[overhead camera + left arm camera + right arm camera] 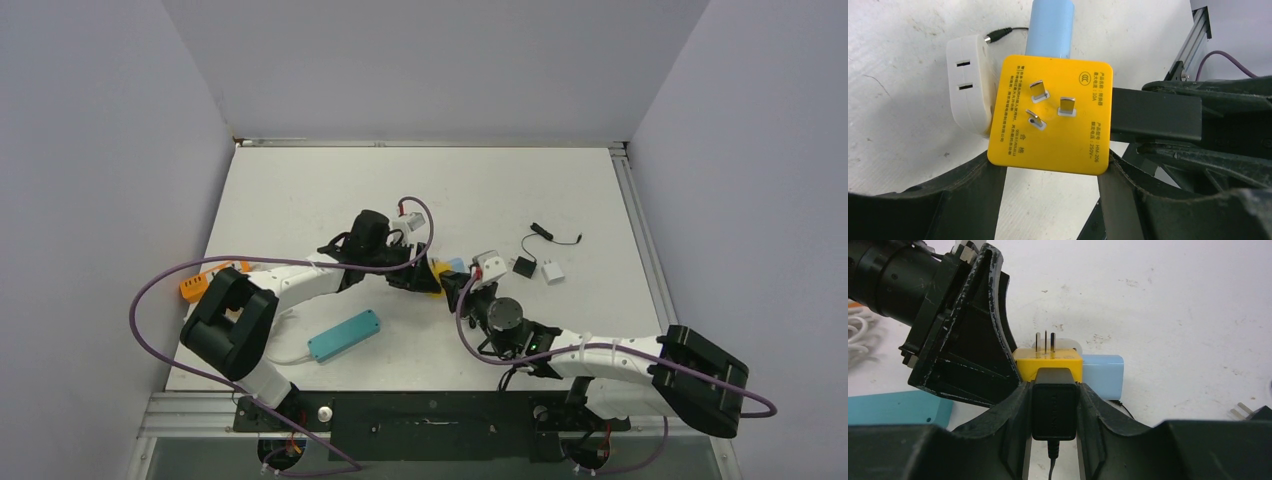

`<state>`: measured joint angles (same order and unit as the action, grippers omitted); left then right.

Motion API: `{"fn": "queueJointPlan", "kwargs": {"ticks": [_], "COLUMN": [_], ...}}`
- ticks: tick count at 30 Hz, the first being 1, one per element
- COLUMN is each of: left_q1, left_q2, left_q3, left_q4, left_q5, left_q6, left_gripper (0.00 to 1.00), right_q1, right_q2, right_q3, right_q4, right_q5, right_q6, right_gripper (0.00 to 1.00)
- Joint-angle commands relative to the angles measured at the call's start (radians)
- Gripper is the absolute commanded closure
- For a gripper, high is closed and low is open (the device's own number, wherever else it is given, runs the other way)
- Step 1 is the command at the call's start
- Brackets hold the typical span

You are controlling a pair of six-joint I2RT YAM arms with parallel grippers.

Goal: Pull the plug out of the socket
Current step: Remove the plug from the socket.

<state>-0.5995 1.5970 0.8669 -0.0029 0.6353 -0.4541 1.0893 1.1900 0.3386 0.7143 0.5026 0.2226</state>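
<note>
While your left gripper [1048, 170] clamped the yellow socket [1050, 115], your right gripper [1054, 407] pinched the black plug [1054, 402] (still seated). Pulling off-axis risked the plug slipping free of those fingers.

Socket: yellow square adapter block [1050, 115], rounded corners, held off the table approx mid-workspace. Rear face to left wrist cam; three flat metal prongs [1048, 105] in triangle layout, printed rating text, 10A / 250V legible. Prongs read upright in right wrist view.

Plug: black rectangular body [1055, 402], seated in one side face of the yellow block [1048, 365], flush, no visible gap. Thin black cord [1052, 455] exits its rear end. In left wrist view plug [1155, 114] projects sideways from block's right edge.
</note>
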Motion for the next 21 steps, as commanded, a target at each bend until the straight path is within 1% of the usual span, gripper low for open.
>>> {"fn": "queueJointPlan", "kwargs": {"ticks": [1, 4, 9, 12, 16, 17, 21], "left_q1": [-0.008, -0.007, -0.008, -0.008, -0.008, -0.008, -0.008], "left_q2": [-0.047, -0.050, -0.045, -0.045, -0.046, -0.046, -0.046], "left_q3": [0.041, 0.041, 0.042, 0.043, 0.043, 0.043, 0.047], "left_q4": [0.004, 0.004, 0.004, 0.004, 0.004, -0.025, -0.045], "left_q5": [-0.004, -0.007, -0.011, -0.017, -0.030, -0.033, -0.054], "left_q6": [0.059, 0.065, 0.066, 0.067, 0.068, 0.069, 0.073], "left_gripper": [1.00, 1.00, 1.00, 1.00, 1.00, 1.00, 1.00], "right_q1": [-0.144, -0.217, -0.210, -0.168, -0.065, -0.042, 0.019], "right_q2": [-0.069, -0.085, -0.072, -0.065, -0.043, -0.035, 0.003], "right_q3": [0.005, -0.009, 0.008, 0.019, 0.045, 0.052, 0.080], "right_q4": [0.045, 0.046, 0.029, 0.022, 0.014, 0.015, 0.008], "right_q5": [-0.164, -0.239, -0.234, -0.189, -0.071, -0.048, 0.015], "right_q6": [0.117, 0.165, 0.135, 0.099, 0.025, 0.008, -0.039], "right_gripper": [0.95, 0.95, 0.95, 0.95, 0.95, 0.95, 0.95]}}
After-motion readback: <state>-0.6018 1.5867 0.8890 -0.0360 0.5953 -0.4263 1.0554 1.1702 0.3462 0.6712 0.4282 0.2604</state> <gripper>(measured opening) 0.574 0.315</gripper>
